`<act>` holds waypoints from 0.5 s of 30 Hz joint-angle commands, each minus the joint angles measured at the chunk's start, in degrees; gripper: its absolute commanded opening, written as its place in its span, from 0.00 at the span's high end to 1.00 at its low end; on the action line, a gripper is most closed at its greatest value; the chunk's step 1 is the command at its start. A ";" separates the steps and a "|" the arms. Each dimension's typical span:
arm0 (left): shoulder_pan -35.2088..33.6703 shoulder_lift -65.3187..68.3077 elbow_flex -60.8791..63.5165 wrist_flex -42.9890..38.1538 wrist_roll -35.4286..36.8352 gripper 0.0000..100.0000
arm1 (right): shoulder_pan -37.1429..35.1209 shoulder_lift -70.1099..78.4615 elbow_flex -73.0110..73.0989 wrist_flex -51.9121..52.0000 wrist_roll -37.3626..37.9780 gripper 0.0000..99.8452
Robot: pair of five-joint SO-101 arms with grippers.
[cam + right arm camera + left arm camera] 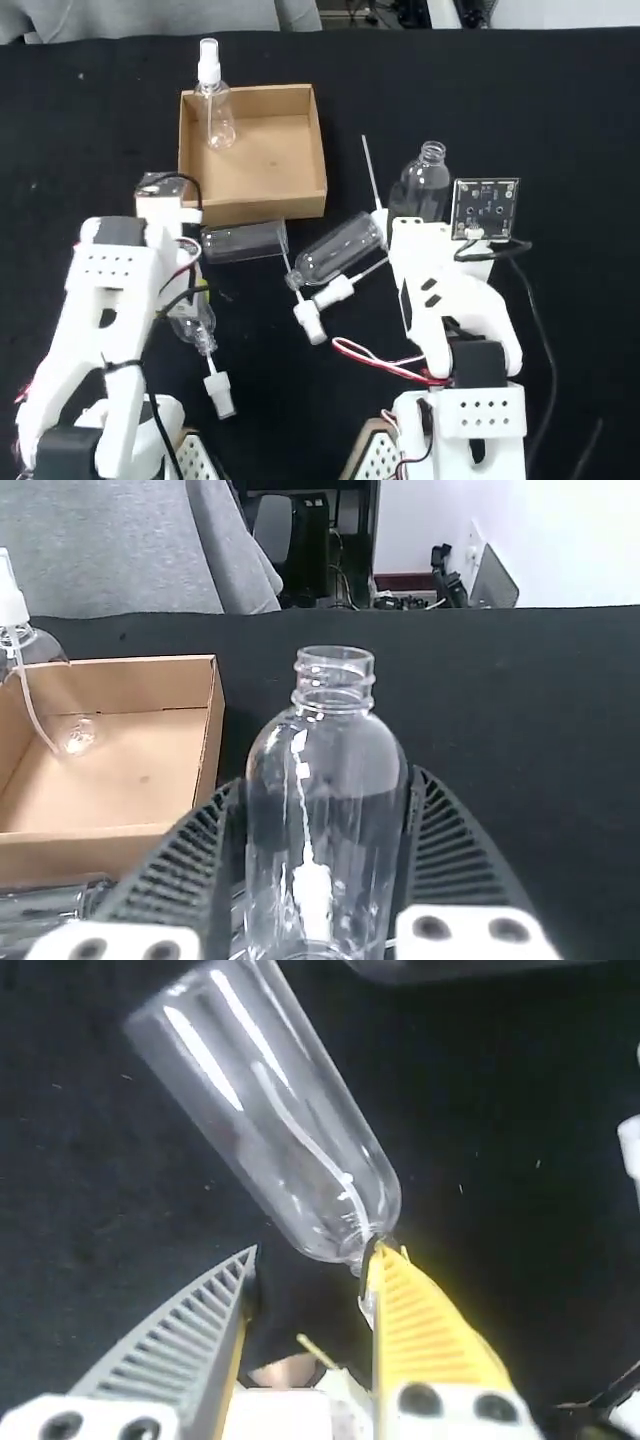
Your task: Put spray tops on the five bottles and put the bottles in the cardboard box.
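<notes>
While the right gripper [322, 825] was parked just beside the open brown cardboard box [265, 207], a clear plastic bottle with a bare open neck [330, 770] was held upright in it, pinched on both sides by the black ribbed fingers [180, 880]. The left gripper [312, 1260] was found with its fingers spread, a grey finger [195, 1345] and a yellow finger [425, 1335], and nothing was clamped between them. A clear round-ended bottle [260, 1110] was laid on its side on the black tablecloth [90, 1210], its rounded end touching the yellow tip. Base or shoulder, that couldn't be told.

From above, a clear bottle with a white spray top [214, 115] was seen standing inside the box, in the far corner on the left arm's side. Three clear bottles were spotted lying on the cloth up there: a bottle in front of the box [245, 241], a slanted bottle [340, 248] between the arms, and a bottle tucked by the left arm [196, 322]. Three loose white spray tops [335, 292] were lying just beside the slanted bottle, and another white top [219, 390] was lying near the neck of the tucked one.
</notes>
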State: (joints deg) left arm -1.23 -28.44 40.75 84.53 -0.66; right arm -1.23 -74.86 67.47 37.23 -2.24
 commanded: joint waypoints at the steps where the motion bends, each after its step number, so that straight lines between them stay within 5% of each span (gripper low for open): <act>1: 2.59 0.70 -2.42 0.44 0.70 0.83 | 0.97 -0.75 -0.57 -1.85 0.18 0.88; 15: 10.07 3.96 -2.42 6.15 0.70 0.83 | 1.05 -0.75 -0.57 -1.85 0.18 0.88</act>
State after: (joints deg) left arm 8.00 -24.92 40.75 90.33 -0.66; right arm -1.23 -74.86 67.47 37.23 -2.24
